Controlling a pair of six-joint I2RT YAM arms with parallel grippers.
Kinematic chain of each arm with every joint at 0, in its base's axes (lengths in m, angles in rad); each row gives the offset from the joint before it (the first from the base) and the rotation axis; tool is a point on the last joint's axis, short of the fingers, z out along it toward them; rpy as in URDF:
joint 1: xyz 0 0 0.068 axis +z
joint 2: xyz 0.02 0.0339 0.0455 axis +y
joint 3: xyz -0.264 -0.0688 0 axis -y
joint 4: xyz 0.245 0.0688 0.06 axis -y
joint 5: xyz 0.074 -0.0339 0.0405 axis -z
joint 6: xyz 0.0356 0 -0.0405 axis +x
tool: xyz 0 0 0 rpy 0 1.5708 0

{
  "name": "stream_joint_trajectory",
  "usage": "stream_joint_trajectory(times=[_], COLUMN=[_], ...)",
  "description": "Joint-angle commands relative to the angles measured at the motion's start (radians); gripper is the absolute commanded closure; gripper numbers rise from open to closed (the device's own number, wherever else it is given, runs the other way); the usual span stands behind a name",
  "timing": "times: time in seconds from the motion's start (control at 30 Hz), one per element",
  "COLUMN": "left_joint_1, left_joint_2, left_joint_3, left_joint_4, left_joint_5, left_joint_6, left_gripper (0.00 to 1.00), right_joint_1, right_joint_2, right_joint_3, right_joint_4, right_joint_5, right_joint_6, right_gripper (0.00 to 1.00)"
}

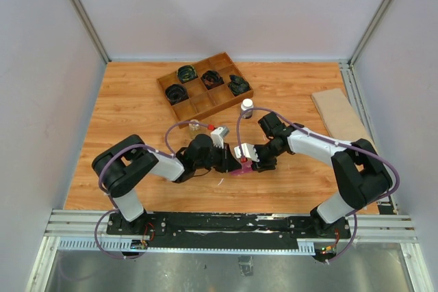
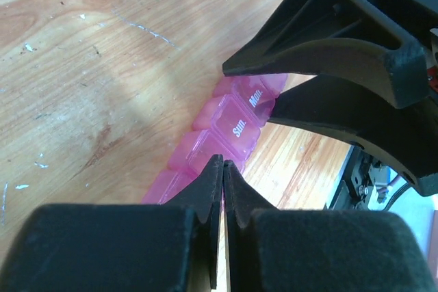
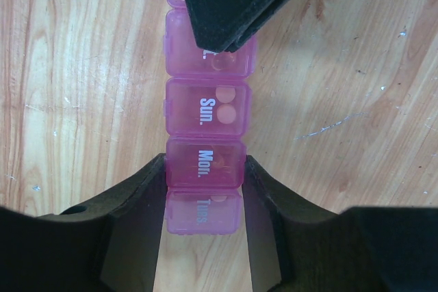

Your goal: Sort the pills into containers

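Observation:
The containers (image 3: 205, 111) are one pink translucent strip of lidded compartments marked Sun., Mon. and Tues., lying on the wooden table (image 1: 137, 114). Tan round pills (image 3: 226, 104) show through the Sun. lid, and another through the lid above it. My right gripper (image 3: 205, 169) is shut on the strip, its fingers clamping both sides of the Mon. compartment. My left gripper (image 2: 224, 162) is shut with nothing visible between its jaws, its tips down over the compartment beyond Sun. In the top view both grippers meet over the strip (image 1: 241, 169) at mid-table.
A small glass jar (image 1: 194, 126) stands just behind the left gripper. A white-capped bottle (image 1: 247, 107) is behind the right arm. The brown divided tray (image 1: 204, 87) with black coils sits at the back. A flat board (image 1: 339, 114) lies at the right edge.

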Motion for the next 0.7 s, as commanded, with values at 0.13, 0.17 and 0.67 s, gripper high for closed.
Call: stream_joint_trajectory(times=[0.13,0.17,0.67], left_joint_1=[-0.01,-0.01,-0.01], left_joint_2=[0.061,0.065,-0.098], left_joint_3=[0.055,0.058,0.096], left_joint_4=[-0.093,-0.092,-0.185], left_joint_5=[0.003,0.01,0.006], left_joint_6=[0.003,0.0,0.023], left_gripper=[0.99,1.0,1.0], right_joint_1=[0.017,0.016,0.016], right_joint_2=[0.011,0.01,0.009], right_joint_3=[0.015,0.015,0.015], right_joint_4=[0.002,0.001,0.003], right_joint_5=[0.011,0.011,0.011], right_joint_6=[0.009,0.01,0.012], right_gripper=[0.61,0.61,0.61])
